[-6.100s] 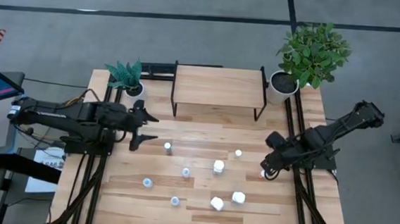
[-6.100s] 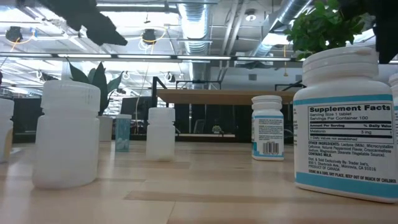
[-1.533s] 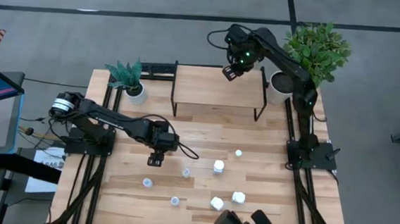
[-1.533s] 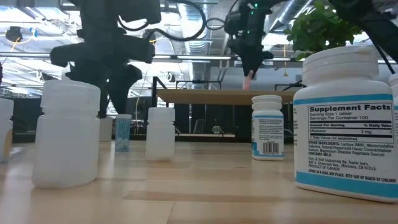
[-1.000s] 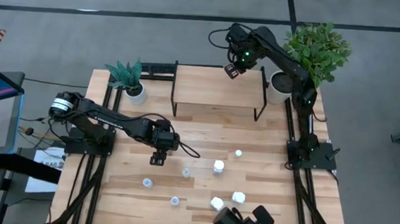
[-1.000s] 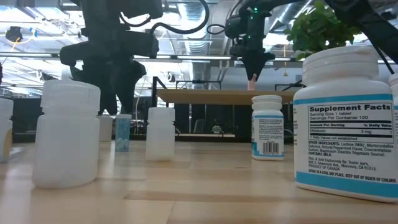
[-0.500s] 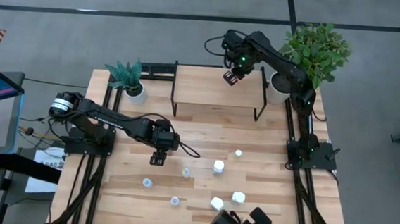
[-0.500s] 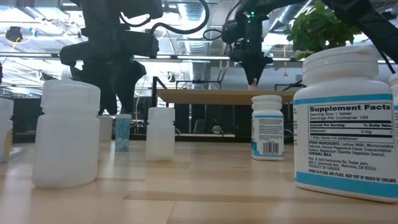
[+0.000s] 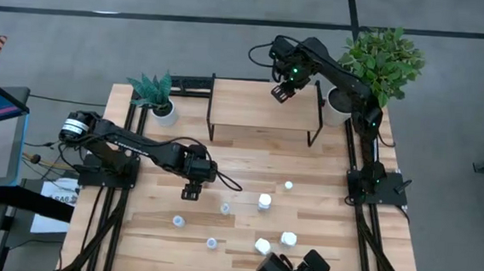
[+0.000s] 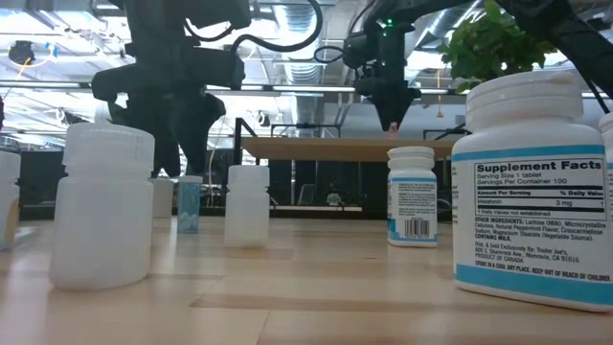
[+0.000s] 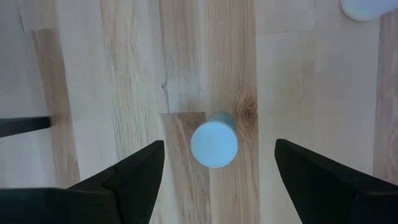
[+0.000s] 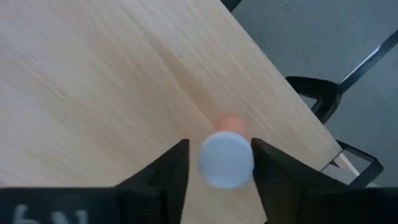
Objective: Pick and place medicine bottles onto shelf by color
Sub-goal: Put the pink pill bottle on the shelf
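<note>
Meanwhile right gripper (image 12: 219,163) releases bottle (image 12: 226,158) on shelf (image 9: 252,111); left gripper (image 11: 217,162) (spread) straddles blue-capped bottle (image 11: 214,144)

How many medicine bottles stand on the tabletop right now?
8. One blue-capped bottle inside the open left tool; seven medicine bottles loose nearer the front. Others may be hidden.

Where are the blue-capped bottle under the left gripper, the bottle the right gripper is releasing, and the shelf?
blue-capped bottle (image 11: 214,145), left wrist view, on its round cap.
released bottle (image 12: 226,160), right wrist view, on its end facing the camera.
shelf (image 9: 252,111), high view, on its bare wood top.
</note>
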Available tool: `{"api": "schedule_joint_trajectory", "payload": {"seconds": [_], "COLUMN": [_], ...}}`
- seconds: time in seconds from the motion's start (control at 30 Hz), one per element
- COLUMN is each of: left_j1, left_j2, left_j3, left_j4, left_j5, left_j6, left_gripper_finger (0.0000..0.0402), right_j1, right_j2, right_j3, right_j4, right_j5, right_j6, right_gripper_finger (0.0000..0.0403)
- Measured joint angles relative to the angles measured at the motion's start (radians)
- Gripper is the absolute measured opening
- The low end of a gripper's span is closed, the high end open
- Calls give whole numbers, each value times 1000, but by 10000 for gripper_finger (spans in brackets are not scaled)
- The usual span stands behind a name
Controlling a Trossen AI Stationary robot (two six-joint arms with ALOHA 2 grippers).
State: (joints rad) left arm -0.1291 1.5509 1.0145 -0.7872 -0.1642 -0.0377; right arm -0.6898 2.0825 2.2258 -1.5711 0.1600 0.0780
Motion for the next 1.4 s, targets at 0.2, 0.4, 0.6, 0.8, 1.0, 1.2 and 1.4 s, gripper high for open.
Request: {"api": "schedule_joint_trajectory", "payload": {"seconds": [0.2,0.4,0.6,0.8,1.0,1.2,1.4], "left_j1": [0,0,0,0,0,0,0], "left_j2": [0,0,0,0,0,0,0], "left_j3": [0,0,0,0,0,0,0], "left_j4": [-1,-11,-10,-10,-10,-9,-8], "left_j5": [0,0,0,0,0,0,0], "left_j6": [0,-1,-1,-2,-11,-11,-11], "left_gripper_finger": [292,292,292,292,292,292,292], "right_j1": [0,0,6,27,66,74,61], "right_j2": [-3,-4,0,0,0,6,41], "right_j3": [43,51,25,23,-25,-44,-42], "right_j4": [1,0,22,2,74,103,79], "right_j5": [6,8,2,-87,-52,-2,0], "right_j6": [0,-1,-152,-324,-449,-503,-533], "right_gripper_finger": [237,235,229,228,228,227,227]}}
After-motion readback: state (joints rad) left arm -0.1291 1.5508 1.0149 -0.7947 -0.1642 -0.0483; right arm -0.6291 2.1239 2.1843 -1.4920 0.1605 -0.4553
